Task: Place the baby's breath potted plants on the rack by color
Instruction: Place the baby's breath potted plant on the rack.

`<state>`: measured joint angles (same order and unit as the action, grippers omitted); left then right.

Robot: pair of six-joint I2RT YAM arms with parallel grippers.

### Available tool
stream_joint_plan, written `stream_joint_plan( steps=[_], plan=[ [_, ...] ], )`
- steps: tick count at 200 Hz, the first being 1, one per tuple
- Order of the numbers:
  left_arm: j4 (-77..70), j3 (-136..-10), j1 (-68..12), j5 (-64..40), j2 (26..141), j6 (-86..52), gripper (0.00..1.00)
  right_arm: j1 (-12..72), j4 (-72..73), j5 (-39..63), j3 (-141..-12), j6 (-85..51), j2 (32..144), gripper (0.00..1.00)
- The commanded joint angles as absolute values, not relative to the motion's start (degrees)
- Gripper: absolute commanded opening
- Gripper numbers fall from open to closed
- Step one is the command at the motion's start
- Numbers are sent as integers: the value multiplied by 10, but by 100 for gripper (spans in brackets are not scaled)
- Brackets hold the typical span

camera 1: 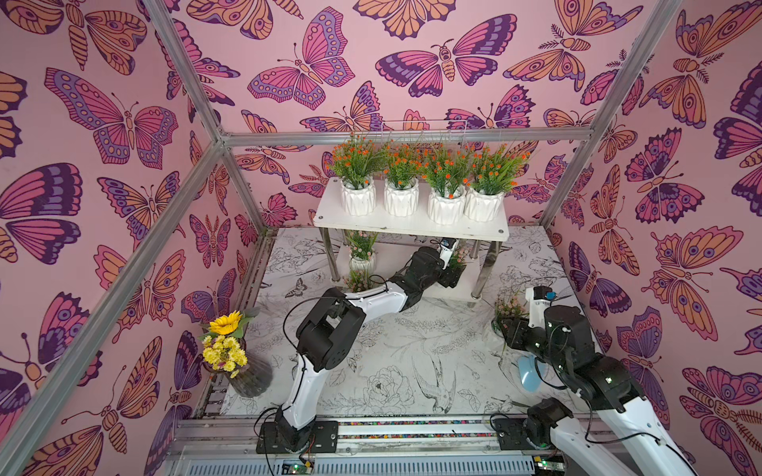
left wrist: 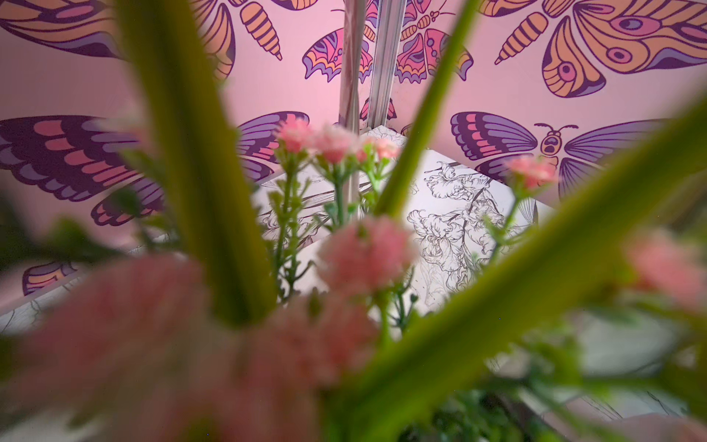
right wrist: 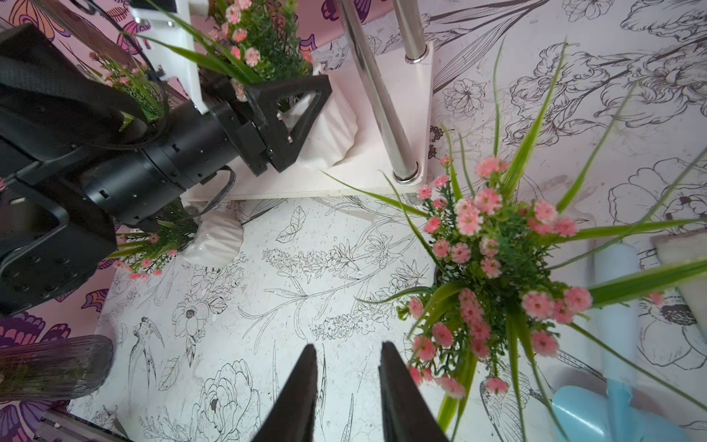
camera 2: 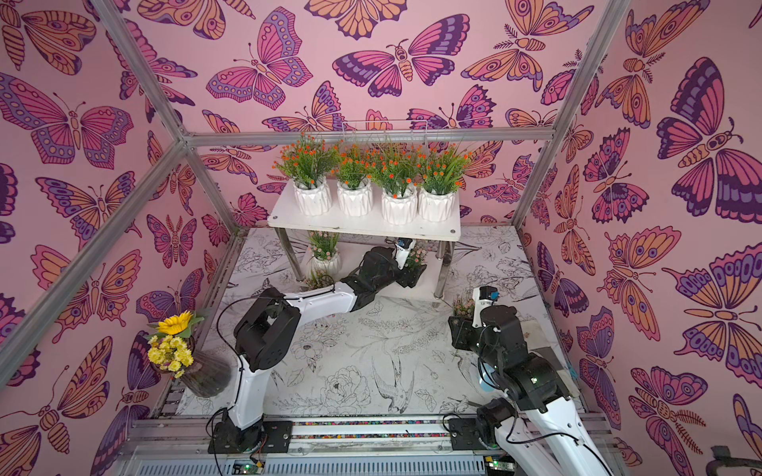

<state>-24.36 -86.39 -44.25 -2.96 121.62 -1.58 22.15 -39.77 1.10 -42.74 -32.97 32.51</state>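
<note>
Up on the top board of the rack (camera 1: 412, 224) four orange plants (camera 1: 443, 206) stand side by side in white ribbed pots, filling the row in both top views. Below it, the left arm reaches in under that board. The left gripper (camera 1: 453, 274) has its jaws spread wide around the pot of a pink plant (right wrist: 333, 126), which sits on the lower board near the rack's right end. The right wrist view shows the near black finger (right wrist: 294, 114) lying flat against the pot's ribbed side; the far finger is hidden behind the sprigs. From the left wrist, blurred pink blooms and green blades of this plant (left wrist: 363, 252) fill most of the view. A second pink plant (camera 1: 361, 249) stands at the left end of the lower board, well apart from the gripped one. A third pink plant (right wrist: 214, 237) is on the table (camera 1: 412, 350) just in front of the rack's left end, with the left arm passing over it. A fourth pink plant (right wrist: 497, 268) stands on the table near the rack's right front leg. The right gripper (right wrist: 348, 382) hangs just beside this plant with its two dark fingers (right wrist: 306, 390) only a narrow gap apart and nothing between them, the drawn tabletop showing through. A vase of sunflowers (camera 1: 231, 350) stands at the table's left edge, well away from the rack.
</note>
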Motion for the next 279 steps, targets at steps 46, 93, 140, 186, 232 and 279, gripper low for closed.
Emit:
stream_joint_plan(
  steps=[46,93,140,186,232,279],
  plan=[
    [-294,-956,-437,-79,1283,-10,71,217,-415,13,-415,-336,301,30],
    [-279,-1010,-437,-94,1325,-2,72,217,-423,10,-409,-336,292,31],
    [-250,-1055,-437,-89,1360,8,73,218,-421,14,-400,-339,284,31],
    [-246,-1049,-437,-79,1364,15,76,217,-419,13,-394,-342,279,31],
    [-244,-1040,-439,-76,1359,27,97,217,-413,16,-393,-344,280,31],
    [-270,-984,-441,-73,1322,32,100,217,-409,15,-394,-343,280,32]
  ],
)
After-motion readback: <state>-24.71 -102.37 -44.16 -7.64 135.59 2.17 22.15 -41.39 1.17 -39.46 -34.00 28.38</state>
